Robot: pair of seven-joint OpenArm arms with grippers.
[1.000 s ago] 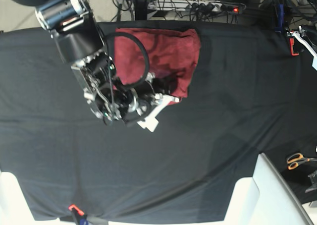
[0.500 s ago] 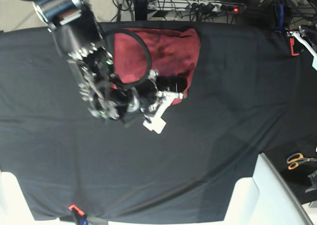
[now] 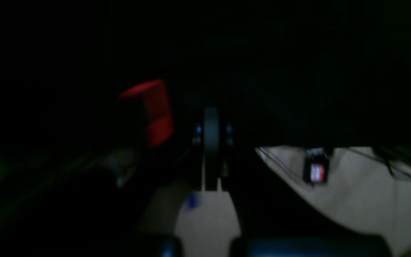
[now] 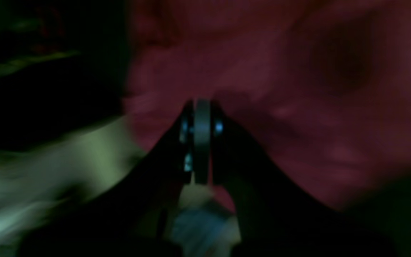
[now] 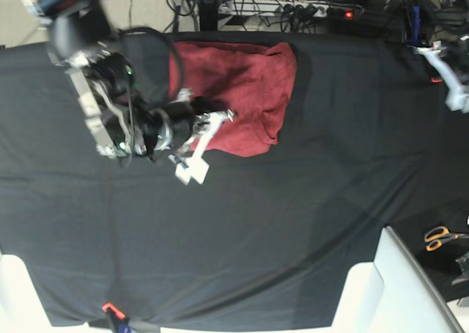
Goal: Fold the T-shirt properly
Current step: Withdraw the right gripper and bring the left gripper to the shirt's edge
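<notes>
Black tablecloth (image 5: 293, 223) covers the whole work surface, with cables and a power strip (image 5: 304, 9) on the floor beyond its far edge; on it, at the far middle in the base view, lies the T-shirt (image 5: 242, 83), folded into a compact brick-red block. The right gripper (image 5: 220, 118) hovers over the near-left part of that block, its fingers pressed together with nothing between them (the right wrist view shows them meeting in a thin line, blurred red cloth filling the background behind them); whether the tips touch the fabric cannot be told. Its arm reaches in from the far-left corner, black cable looping over the shirt's left edge, and a white bracket juts out over the bare cloth just beside the shirt's near edge. The left gripper (image 3: 211, 142) is well apart at the far right edge of the table; its fingers are likewise closed on nothing in the dark left wrist view, with a blurred red shape (image 3: 153, 110) beside them. Orange-handled scissors (image 5: 440, 238) lie at the near right, next to a white panel (image 5: 410, 282).
</notes>
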